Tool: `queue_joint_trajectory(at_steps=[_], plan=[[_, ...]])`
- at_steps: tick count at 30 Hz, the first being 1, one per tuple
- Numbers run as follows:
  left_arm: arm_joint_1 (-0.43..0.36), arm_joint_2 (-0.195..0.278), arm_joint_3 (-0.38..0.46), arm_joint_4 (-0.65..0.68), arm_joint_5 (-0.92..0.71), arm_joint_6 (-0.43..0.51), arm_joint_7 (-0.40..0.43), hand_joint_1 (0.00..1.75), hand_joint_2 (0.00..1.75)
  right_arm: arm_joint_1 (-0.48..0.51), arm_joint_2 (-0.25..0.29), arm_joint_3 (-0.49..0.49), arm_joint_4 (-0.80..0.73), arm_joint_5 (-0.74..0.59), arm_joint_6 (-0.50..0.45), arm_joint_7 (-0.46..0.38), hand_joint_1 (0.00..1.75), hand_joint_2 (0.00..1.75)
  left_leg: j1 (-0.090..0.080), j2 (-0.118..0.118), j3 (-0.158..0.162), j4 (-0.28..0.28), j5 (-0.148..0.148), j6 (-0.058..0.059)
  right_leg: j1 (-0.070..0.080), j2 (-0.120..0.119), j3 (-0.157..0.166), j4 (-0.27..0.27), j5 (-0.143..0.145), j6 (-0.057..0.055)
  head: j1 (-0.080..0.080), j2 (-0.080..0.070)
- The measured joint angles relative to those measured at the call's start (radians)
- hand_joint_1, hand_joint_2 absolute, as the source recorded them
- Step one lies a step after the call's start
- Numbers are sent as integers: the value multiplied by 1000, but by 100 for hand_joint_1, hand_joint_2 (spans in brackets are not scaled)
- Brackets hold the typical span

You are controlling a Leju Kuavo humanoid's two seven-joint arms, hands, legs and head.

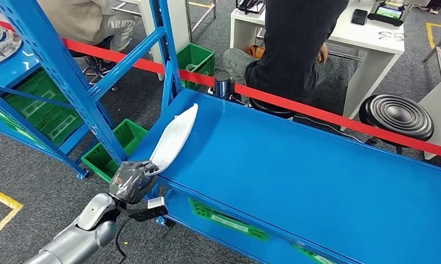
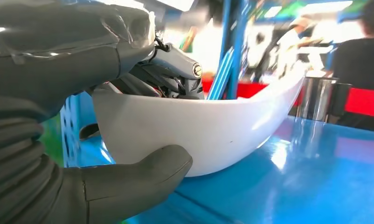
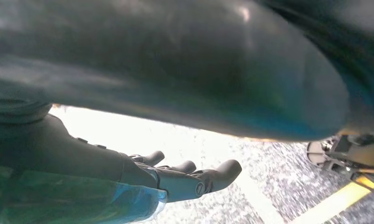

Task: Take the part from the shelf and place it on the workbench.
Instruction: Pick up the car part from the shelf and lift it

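A long white curved plastic part (image 1: 175, 138) lies with its far end on the blue workbench (image 1: 317, 176), near the bench's left end. My left hand (image 1: 131, 179) grips its near end at the bench's front-left corner. In the left wrist view the part (image 2: 213, 135) sits between the thick grey thumb (image 2: 143, 177) below and the darker fingers (image 2: 176, 74) above, its lower edge touching the blue surface. My right hand (image 3: 185, 179) hangs beside my body over the grey floor, fingers stretched out and holding nothing.
A blue shelf frame (image 1: 70, 77) stands left of the bench, with green crates (image 1: 116, 146) on the floor beneath. A red rail (image 1: 328, 115) runs along the bench's far edge, with a metal cylinder (image 1: 222, 84) on it. A seated person (image 1: 295, 49) and a black stool (image 1: 397, 116) are behind.
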Motion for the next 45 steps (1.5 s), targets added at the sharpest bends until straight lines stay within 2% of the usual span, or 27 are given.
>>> queue_joint_trajectory(at_steps=[2, 5, 6, 9, 10, 11, 12, 14, 15, 16, 18, 20, 22, 24, 25, 26, 27, 29, 30, 32, 36, 38, 40, 41, 42, 43, 45], plan=[[20, -2, 24, -55, 156, -86, -28, 175, 175, -1, 0, 0, 0, 1, 8, 0, 0, 0, -3, 0, -3, 6, -5, -7, 5, 1, 9, -14, 4, -17, -1, 0], [66, -6, 60, -177, 365, -217, -59, 175, 175, -1, 3, 0, 1, 1, 23, 1, 0, 0, 4, 0, -13, 28, -23, -18, 0, 2, 10, -16, 7, -37, -2, 0], [83, -8, 69, -221, 412, -250, -65, 175, 175, -2, 4, 0, 2, 2, 26, 0, 0, 0, 6, 1, -30, 65, -48, -23, -2, 2, 11, -17, 8, -42, -3, 0], [131, -13, 83, -335, 483, -302, -72, 175, 175, -3, 5, 0, 3, 4, 27, 0, 0, 0, 11, 1, -116, 257, -141, -34, 1, 2, 8, -17, 8, -48, -4, 0], [144, -14, 86, -362, 490, -307, -72, 175, 175, -3, 6, 0, 4, 4, 27, 0, 0, 0, 11, 1, -136, 297, -151, -35, 2, 2, 8, -17, 8, -48, -4, 0], [155, -14, 89, -384, 492, -310, -72, 175, 175, -2, 6, 0, 4, 4, 27, 0, 0, 0, 12, 1, -138, 300, -142, -32, 4, 3, 8, -16, 8, -48, -4, 0], [163, -14, 93, -404, 494, -312, -72, 175, 175, -3, 7, 0, 5, 4, 28, 0, 0, 0, 11, 1, -122, 265, -116, -27, 6, 3, 9, -16, 8, -48, -4, 0], [169, -14, 101, -433, 502, -318, -75, 175, 175, -4, 10, 0, 6, 4, 29, -1, 0, 0, 8, 1, -52, 124, -50, -11, 9, 4, 11, -17, 8, -48, -4, 0], [170, -14, 105, -447, 519, -331, -82, 175, 175, -5, 12, 0, 8, 5, 30, -1, 0, 0, 4, 2, -23, 66, -32, -3, 12, 3, 10, -16, 8, -47, -4, 0], [173, -14, 108, -462, 545, -352, -93, 175, 175, -5, 14, 0, 8, 6, 31, -1, 0, 0, 0, 3, -7, 32, -25, 2, 13, 3, 9, -16, 9, -46, -4, 0], [185, -15, 113, -501, 619, -413, -114, 175, 175, -6, 16, 0, 10, 8, 37, -2, 0, 0, -7, 4, -2, 15, -27, 7, 15, 2, 6, -18, 11, -38, -4, 0], [207, -19, 114, -560, 697, -476, -122, 175, 175, -6, 17, 0, 12, 9, 44, -2, 0, 0, -3, 7, 7, -1, -16, 14, 14, 1, -1, -7, 4, -30, -3, 0], [223, -28, 110, -621, 763, -537, -124, 175, 175, -6, 19, 0, 14, 9, 47, -2, 0, 0, 1, 9, 16, -15, -4, 23, 14, 1, -37, 70, -36, -34, -1, 0], [230, -37, 105, -665, 817, -589, -129, 175, 175, -6, 20, 0, 16, 9, 47, -1, 0, 0, -1, 8, 14, -16, -2, 27, 14, 1, -99, 206, -94, -39, 1, 0], [234, -39, 103, -682, 842, -613, -132, 175, 175, -6, 21, 0, 17, 9, 47, -1, 0, 0, -2, 8, 13, -16, -2, 27, 13, 1, -125, 261, -112, -37, 1, 0], [238, -41, 101, -699, 866, -640, -137, 175, 175, -6, 23, 0, 20, 9, 46, -1, 0, 0, -2, 8, 13, -15, -2, 26, 11, 1, -136, 283, -116, -30, 1, 0], [242, -42, 100, -713, 887, -666, -143, 175, 175, -7, 27, 0, 27, 8, 47, -2, 0, 0, -1, 7, 13, -14, -3, 25, 9, 1, -127, 266, -104, -21, 1, 0], [247, -44, 98, -738, 919, -711, -156, 175, 175, -13, 40, 0, 47, 7, 53, -4, 0, 0, 1, 5, 13, -8, -7, 19, 3, 0, -59, 130, -49, -1, 2, 0], [248, -44, 98, -749, 930, -727, -162, 175, 175, -17, 48, 0, 58, 6, 58, -5, 0, 0, -1, 4, 12, -2, -11, 13, 2, 0, -23, 61, -26, 3, 2, 0], [252, -44, 98, -766, 944, -748, -169, 175, 175, -23, 62, 0, 74, 7, 65, -6, 0, 0, -5, 4, 7, 9, -18, 2, 3, 0, 12, -6, -5, -6, 1, 0], [256, -44, 101, -794, 973, -799, -177, 175, 175, -27, 85, 0, 102, 7, 79, -7, 0, 0, 2, 3, -3, 33, -36, -15, 2, 2, 13, -11, -1, -34, -1, 0], [255, -45, 104, -807, 987, -824, -180, 175, 175, -28, 92, 0, 113, 7, 82, -6, 0, 0, 7, 3, -42, 121, -88, -27, 0, 2, 14, -13, 0, -42, -3, 0], [255, -47, 103, -813, 1007, -849, -184, 175, 175, -28, 98, -1, 122, 7, 84, -5, 0, 0, 10, 2, -105, 253, -145, -34, 3, 2, 13, -13, 0, -47, -4, 0], [255, -48, 102, -815, 1020, -863, -186, 175, 175, -28, 101, -1, 125, 8, 85, -4, 0, 0, 11, 2, -126, 294, -153, -35, 4, 2, 13, -12, 0, -47, -4, 0], [254, -50, 102, -818, 1036, -876, -188, 175, 175, -28, 103, -1, 128, 8, 86, -4, 0, 0, 12, 2, -129, 297, -143, -33, 6, 3, 14, -12, 0, -47, -4, 0], [253, -51, 101, -820, 1051, -889, -189, 175, 175, -28, 105, -1, 131, 9, 87, -4, 0, 0, 11, 2, -112, 262, -116, -28, 7, 4, 15, -12, 0, -47, -4, 0], [248, -52, 99, -828, 1076, -913, -189, 175, 175, -30, 111, -1, 136, 11, 92, -3, 0, 0, 7, 2, -45, 127, -52, -10, 9, 6, 18, -13, 0, -47, -3, 0]])
